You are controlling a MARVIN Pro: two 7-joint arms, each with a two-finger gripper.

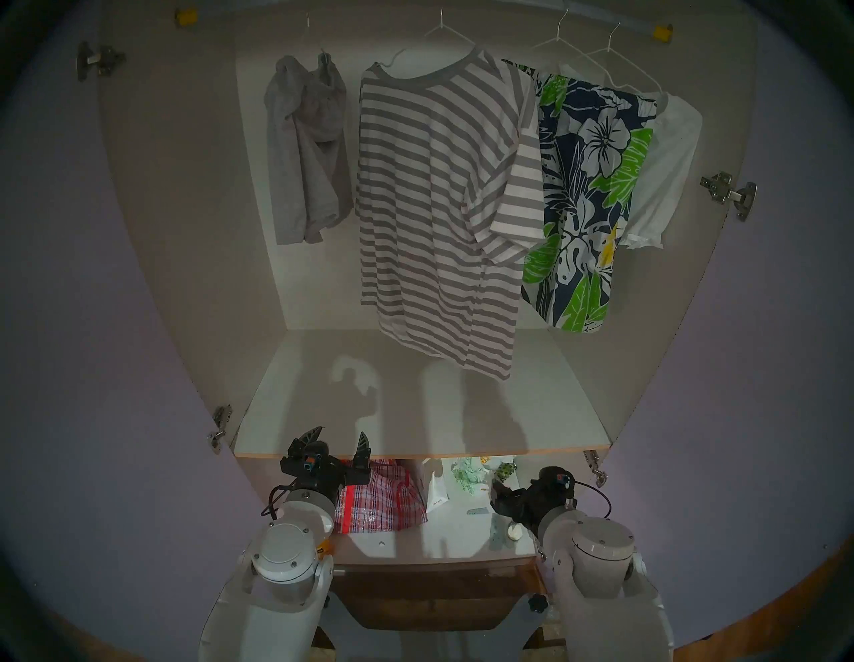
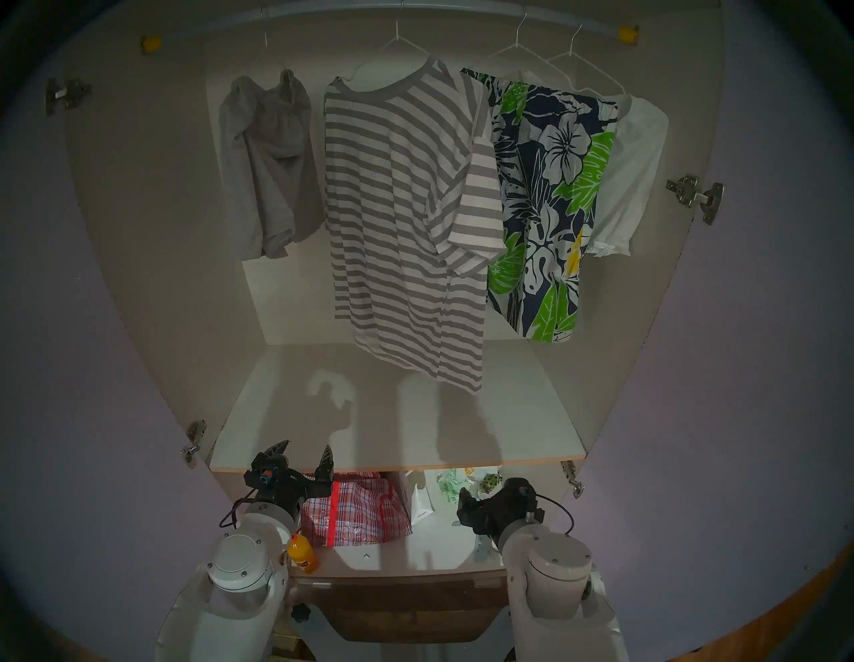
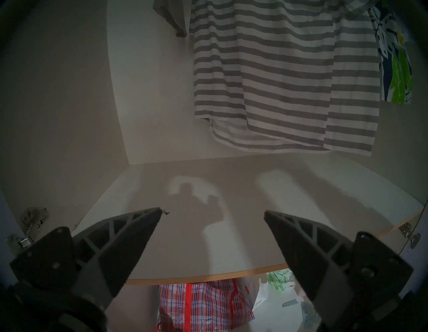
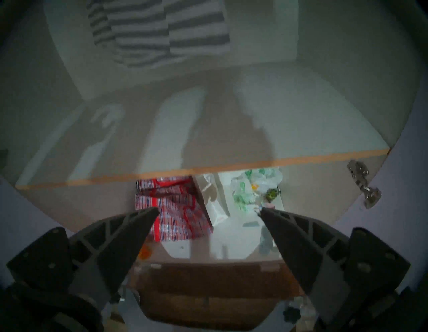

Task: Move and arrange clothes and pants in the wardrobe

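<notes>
Striped T-shirt (image 1: pixel 434 203), floral shorts (image 1: pixel 587 199), white top (image 1: pixel 665 171) and grey shorts (image 1: pixel 307 152) all hang on the rail (image 1: pixel 614 21), high above both grippers. Left gripper (image 1: pixel 337 439) and right gripper (image 4: pixel 208 212) spread, empty, low by the shelf (image 1: pixel 531 397). Hanging appears complete; only spacing may remain.

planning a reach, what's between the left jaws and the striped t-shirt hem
Only bare white shelf with shadows on it. In the left wrist view the open left gripper looks across it to the striped T-shirt hanging above; nothing stands between.
</notes>
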